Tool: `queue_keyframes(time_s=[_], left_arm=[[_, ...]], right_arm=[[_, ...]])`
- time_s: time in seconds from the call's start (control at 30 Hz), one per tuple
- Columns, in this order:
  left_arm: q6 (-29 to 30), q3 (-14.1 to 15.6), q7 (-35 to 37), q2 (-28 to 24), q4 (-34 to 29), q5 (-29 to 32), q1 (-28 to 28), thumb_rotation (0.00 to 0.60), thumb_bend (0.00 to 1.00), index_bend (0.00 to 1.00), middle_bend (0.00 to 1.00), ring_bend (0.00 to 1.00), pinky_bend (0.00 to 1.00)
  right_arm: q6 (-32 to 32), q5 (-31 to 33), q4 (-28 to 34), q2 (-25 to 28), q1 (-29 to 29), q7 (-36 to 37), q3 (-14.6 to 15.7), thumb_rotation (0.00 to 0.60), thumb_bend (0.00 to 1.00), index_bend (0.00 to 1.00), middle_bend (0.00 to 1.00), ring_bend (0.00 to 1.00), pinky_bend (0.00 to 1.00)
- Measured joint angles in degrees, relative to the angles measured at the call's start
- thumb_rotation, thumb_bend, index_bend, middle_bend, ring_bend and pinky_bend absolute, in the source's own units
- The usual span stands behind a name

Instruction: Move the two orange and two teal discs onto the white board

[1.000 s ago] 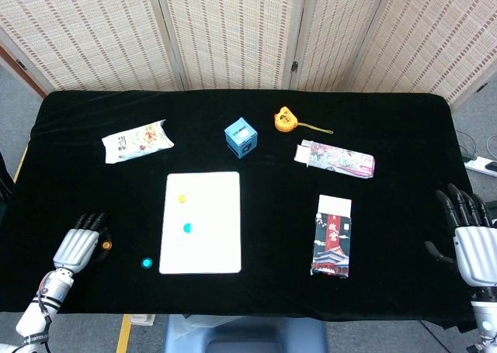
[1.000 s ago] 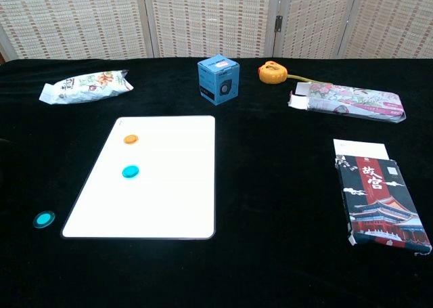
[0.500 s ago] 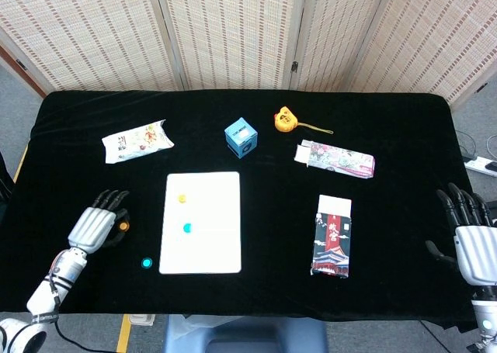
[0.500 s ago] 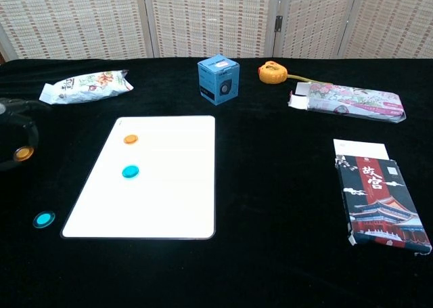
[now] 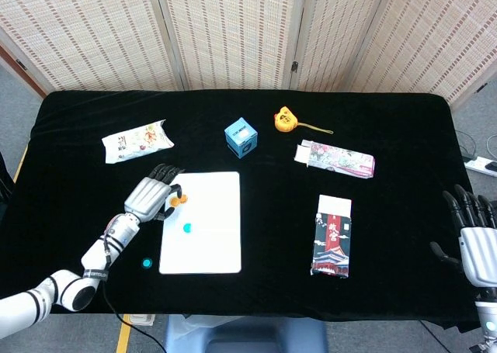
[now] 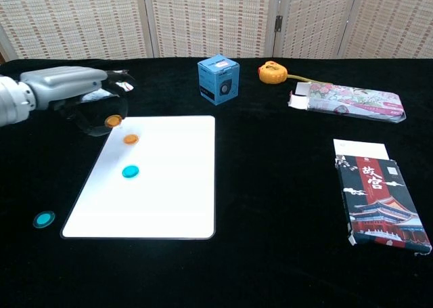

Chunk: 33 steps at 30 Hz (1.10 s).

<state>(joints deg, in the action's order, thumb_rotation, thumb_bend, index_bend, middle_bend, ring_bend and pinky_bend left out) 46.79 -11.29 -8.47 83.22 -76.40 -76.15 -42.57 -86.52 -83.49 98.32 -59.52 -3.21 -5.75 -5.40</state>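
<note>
Black velvet table (image 5: 404,128) | left robot hand (image 5: 150,197) pinches round orange disc (image 6: 113,121) | right robot hand (image 5: 475,240) spread

A flat white board (image 6: 169,179) is laid lengthwise on the black table. On it, an orange disc (image 6: 130,139) and a teal disc (image 6: 130,171) are seen near its left edge. Another orange disc (image 6: 113,121) is held at the board's far left corner. A second teal disc (image 6: 44,219) lies off the board, left of its near corner.

Orange disc (image 6: 130,139) and teal disc (image 6: 130,171) on white board (image 6: 169,186); black tablecloth (image 6: 270,186); blue cube (image 6: 218,79).
</note>
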Motion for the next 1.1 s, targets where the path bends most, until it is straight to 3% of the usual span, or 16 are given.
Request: queue_keyframes(time_s=[0.37,1.1], left_arm=[[-5.9,-2.4,-7.0,6.4,4.6,9.9,-7.2,0.600,0.44,0.49,0.09,0.00,0.00],[-7.7,-0.3,-10.6,11.3,10.8,18.0,-11.1,0.600,0.44,0.46,0.09,0.00,0.00]], right_arm=[[0.1,0.6,0.5,0.3,0.1,-0.5,-0.1,0.600,0.27,0.00,0.00,0.00,0.00],[-0.3,0.7,-0.2,0.2,0.7,0.3,0.0,0.600,0.27,0.00,0.00,0.00,0.00]])
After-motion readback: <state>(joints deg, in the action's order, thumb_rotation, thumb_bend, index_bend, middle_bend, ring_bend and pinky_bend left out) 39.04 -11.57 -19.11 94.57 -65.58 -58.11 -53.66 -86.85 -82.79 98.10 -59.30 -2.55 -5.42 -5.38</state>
